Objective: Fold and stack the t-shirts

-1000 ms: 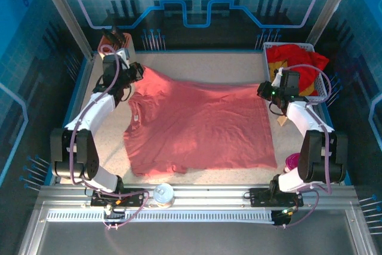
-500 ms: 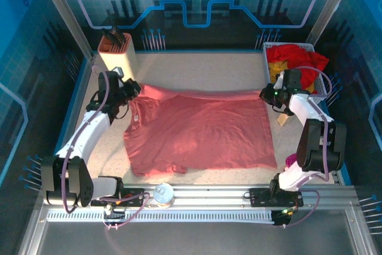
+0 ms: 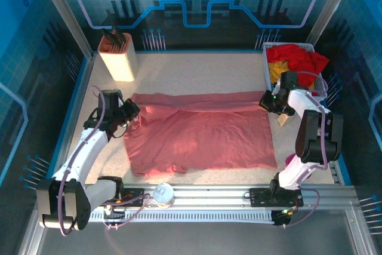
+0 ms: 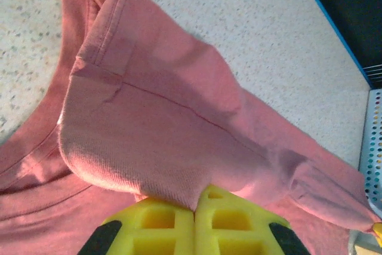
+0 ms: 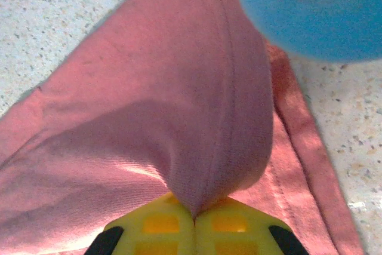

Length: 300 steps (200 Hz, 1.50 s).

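A large salmon-pink t-shirt lies across the table, its far edge folded over towards me into a long band. My left gripper is shut on the shirt's left shoulder; in the left wrist view the cloth is pinched between the yellow fingers. My right gripper is shut on the shirt's far right corner, and the fabric drapes up out of the yellow fingers. Red and yellow t-shirts are heaped in the basket at the back right.
The white mesh basket stands at the back right, close to my right arm. A beige block holding dark tools stands at the back left. A round clear object rests on the front rail. A small tan piece lies beside the shirt's right edge.
Both grippers have drawn the shirt's far edge towards the near side, laying it over the body. The left arm came down from near the beige block; the right moved slightly nearer.
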{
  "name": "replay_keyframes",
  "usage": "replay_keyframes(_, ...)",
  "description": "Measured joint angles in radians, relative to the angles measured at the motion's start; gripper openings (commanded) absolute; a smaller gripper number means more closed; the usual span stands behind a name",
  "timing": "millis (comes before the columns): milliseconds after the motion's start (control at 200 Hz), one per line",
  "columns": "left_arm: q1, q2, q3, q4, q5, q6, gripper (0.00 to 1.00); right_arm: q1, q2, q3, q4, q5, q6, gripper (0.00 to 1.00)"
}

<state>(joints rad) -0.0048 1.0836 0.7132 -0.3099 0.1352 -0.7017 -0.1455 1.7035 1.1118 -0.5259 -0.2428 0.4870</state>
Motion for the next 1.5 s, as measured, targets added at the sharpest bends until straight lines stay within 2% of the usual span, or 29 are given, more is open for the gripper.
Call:
replay_keyframes(660, -0.003, -0.008, -0.121, -0.052, 0.001, -0.005, 0.0, 0.0, 0.052, 0.003, -0.051, 0.079, -0.01, 0.0)
replay_keyframes(991, -0.004, 0.017, -0.155, -0.043, 0.0, -0.003, 0.0, 0.0, 0.065, 0.009, -0.041, 0.09, -0.014, 0.06)
replay_keyframes(1091, -0.004, 0.047, -0.155, -0.041, 0.0, -0.003, 0.01, 0.0, 0.065, 0.009, -0.041, 0.091, -0.016, 0.17)
replay_keyframes(1136, -0.004, 0.06, -0.155, -0.041, 0.0, 0.0, 0.09, 0.0, 0.065, 0.009, -0.041, 0.094, -0.011, 0.26)
replay_keyframes(1201, -0.004, 0.078, -0.154, -0.045, 0.0, 0.008, 0.25, 0.0, 0.064, 0.009, -0.042, 0.098, -0.01, 0.43)
replay_keyframes(1271, -0.004, 0.092, -0.151, -0.059, -0.008, 0.026, 0.38, 0.001, 0.06, 0.009, -0.047, 0.103, -0.007, 0.54)
replay_keyframes(1331, -0.004, 0.096, -0.14, -0.082, -0.014, 0.029, 0.45, 0.002, 0.05, 0.009, -0.059, 0.105, -0.006, 0.62)
replay_keyframes(1501, -0.009, 0.076, -0.052, -0.177, -0.039, 0.059, 0.48, 0.016, -0.014, 0.008, -0.078, 0.104, -0.002, 0.81)
